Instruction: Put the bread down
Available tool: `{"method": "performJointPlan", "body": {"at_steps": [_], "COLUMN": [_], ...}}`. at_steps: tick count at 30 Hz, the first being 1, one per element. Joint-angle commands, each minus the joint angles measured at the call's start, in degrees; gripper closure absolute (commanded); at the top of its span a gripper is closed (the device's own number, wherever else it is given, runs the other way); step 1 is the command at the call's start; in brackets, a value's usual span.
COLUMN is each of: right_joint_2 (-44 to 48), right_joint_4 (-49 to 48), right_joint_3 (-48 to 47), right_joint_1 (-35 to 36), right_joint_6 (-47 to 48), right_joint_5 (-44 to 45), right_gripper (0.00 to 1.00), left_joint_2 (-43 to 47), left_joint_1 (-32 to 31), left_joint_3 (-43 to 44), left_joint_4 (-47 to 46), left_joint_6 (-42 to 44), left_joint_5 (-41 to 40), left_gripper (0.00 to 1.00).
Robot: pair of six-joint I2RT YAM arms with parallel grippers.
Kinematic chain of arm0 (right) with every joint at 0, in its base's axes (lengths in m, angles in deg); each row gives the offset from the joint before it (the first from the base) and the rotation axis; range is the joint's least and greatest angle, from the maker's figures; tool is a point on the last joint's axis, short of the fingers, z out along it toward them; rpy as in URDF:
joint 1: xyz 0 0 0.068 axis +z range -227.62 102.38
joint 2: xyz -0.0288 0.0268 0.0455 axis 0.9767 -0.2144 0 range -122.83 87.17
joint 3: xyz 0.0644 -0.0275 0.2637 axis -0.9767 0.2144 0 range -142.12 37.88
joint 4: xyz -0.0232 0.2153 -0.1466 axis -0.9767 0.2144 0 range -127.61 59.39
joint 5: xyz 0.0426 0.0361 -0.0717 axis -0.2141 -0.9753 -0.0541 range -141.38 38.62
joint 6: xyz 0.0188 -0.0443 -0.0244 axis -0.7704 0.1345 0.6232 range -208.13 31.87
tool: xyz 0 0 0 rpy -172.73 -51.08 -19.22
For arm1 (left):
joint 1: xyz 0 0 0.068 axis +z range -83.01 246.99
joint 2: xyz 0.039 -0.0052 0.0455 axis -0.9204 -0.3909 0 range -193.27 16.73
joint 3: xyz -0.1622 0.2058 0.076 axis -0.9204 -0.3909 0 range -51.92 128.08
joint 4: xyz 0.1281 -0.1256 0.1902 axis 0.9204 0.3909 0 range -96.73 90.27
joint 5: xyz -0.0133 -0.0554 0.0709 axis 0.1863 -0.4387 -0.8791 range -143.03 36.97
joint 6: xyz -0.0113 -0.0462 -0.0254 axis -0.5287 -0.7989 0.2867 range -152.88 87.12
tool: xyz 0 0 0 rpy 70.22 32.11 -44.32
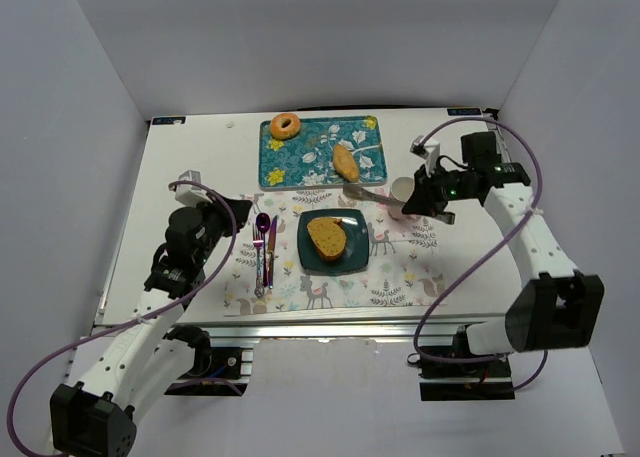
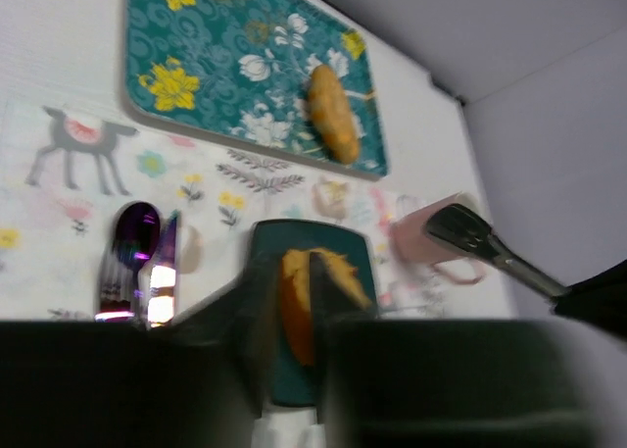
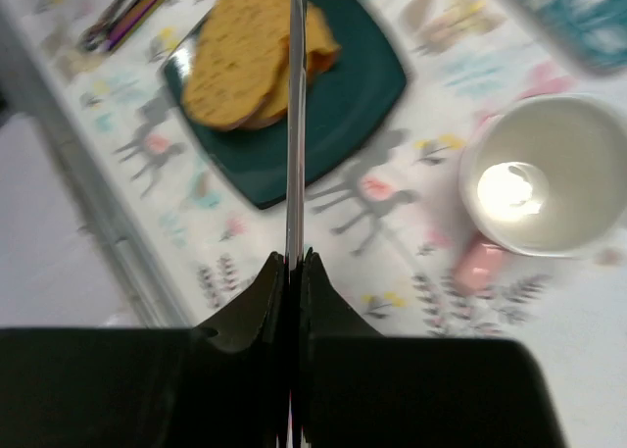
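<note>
W/ bread (image 1: 326,237) on plate (image 1: 358,259) ctr, slices overlapping, R jaws clamped on tongs (image 1: 362,191) just beyond plate's far-right corner, L jaws nearly closed & empty left of plate: raise tongs straight up, then pull right, w/o clipping cup (image 1: 402,189) beside them.

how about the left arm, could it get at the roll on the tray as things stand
Probably yes. The left gripper hovers empty by the cutlery, and nothing stands between it and the roll on the floral tray. The metal tongs end just beside the roll, which could crowd it.
</note>
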State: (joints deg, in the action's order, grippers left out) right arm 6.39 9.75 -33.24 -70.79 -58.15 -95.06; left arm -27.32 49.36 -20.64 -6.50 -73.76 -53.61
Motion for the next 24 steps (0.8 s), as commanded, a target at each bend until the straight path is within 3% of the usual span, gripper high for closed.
{"method": "performJointPlan", "body": {"at_steps": [1, 2, 3, 7, 9, 10, 13, 18, 21, 24], "right_joint_2": [7.89, 10.61, 15.86, 24.34, 23.82, 23.12, 18.73, 10.82, 6.69, 2.82], "right_joint_4": [-8.64, -14.08, -25.53, -45.31, -45.95, -45.86, -46.64, -54.20, -56.49, -54.92], "right_joint_3": [-1.33, 1.21, 4.20, 21.25, 27.06, 28.30, 31.03, 36.39, 37.27, 36.84], "right_joint_1": [-0.24, -0.33, -1.11, -6.03, -10.92, -12.96, -19.30, -20.89, -21.77, -23.09], "right_joint_6": [-3.50, -5.96, -9.81, -17.05, -18.19, -19.50, -22.06, -15.75, -13.02, -11.70], "right_joint_5": [8.39, 18.62, 23.42, 38.03, 38.50, 37.80, 34.81, 33.05, 32.87, 30.59], "right_gripper": [1.00, 1.00, 1.00, 1.00, 1.00, 1.00, 1.00, 0.99, 0.92, 0.73], "left_joint_2": [-0.33, -1.12, -1.38, -2.70, -3.40, -3.58, -4.02, -4.55, -5.34, -5.78], "left_joint_1": [-0.04, -0.04, -0.04, -0.04, -0.04, -0.13, -0.13, -0.04, -0.04, -0.04], "left_joint_3": [0.09, 0.18, 0.18, 0.35, 0.96, 1.14, 1.76, 2.20, 2.64, 2.29], "left_joint_4": [-2.07, -2.16, -2.16, -2.25, -1.20, -0.76, 1.26, 1.79, 1.18, 0.30], "left_joint_6": [0.54, 0.63, 0.72, 1.77, 2.21, 2.47, 3.44, 3.88, 3.97, 3.44], "left_joint_5": [2.32, 3.29, 3.74, 5.41, 5.68, 5.76, 5.68, 5.68, 5.76, 5.50], "left_gripper": [0.88, 0.99, 1.00, 1.00, 0.89, 0.78, 0.58, 0.50, 0.48, 0.46]}}
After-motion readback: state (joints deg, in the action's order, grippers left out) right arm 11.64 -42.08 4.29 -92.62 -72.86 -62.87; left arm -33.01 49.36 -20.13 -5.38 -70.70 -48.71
